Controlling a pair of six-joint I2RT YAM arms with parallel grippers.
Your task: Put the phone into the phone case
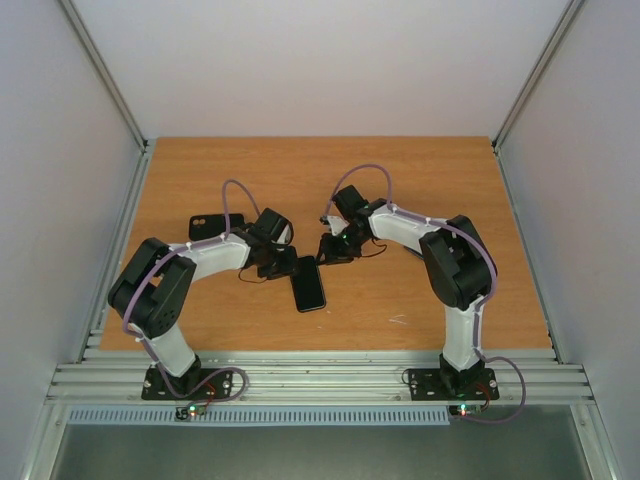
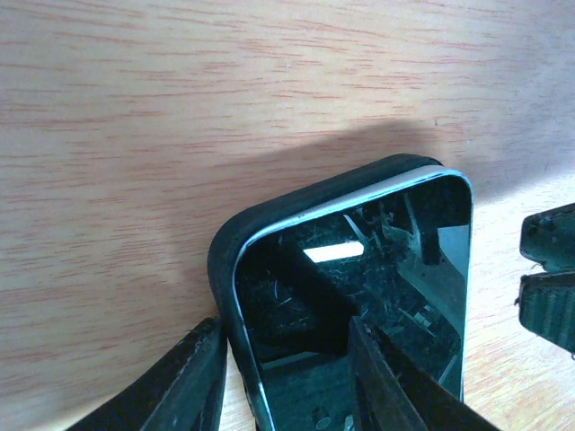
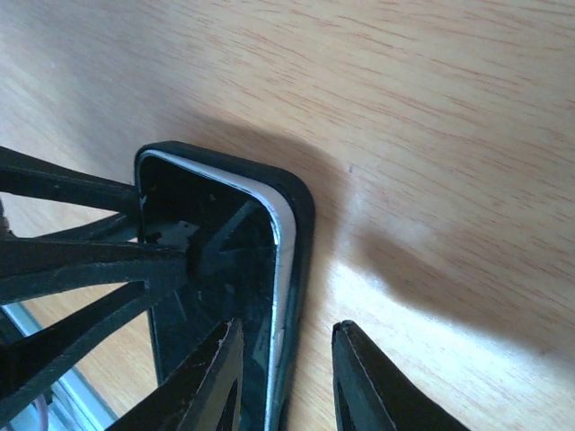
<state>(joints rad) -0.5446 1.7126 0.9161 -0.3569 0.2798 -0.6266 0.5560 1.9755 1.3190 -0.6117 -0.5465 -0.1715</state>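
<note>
Phone [image 2: 377, 242]: black screen, silver edge. Phone case [image 2: 220, 260]: plain black. Table [image 1: 430, 180]: orange-brown woodgrain.

phone [image 1: 309, 287] in phone case [image 2: 225, 260] on table [image 1: 420, 180], left pincer [image 2: 283, 339] astride left edge, right pincer [image 3: 292, 359] astride right edge

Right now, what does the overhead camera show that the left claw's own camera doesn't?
Only overhead: the left arm and right arm whole, the full wooden table, the entire phone, and a small black object beyond the left arm. Only the wrist view: the black case rim hugging the phone's corner, its silver edge, fine scratches on the screen, and one finger lying over the glass. Both: the phone, the table, the left claw and the right claw.
</note>
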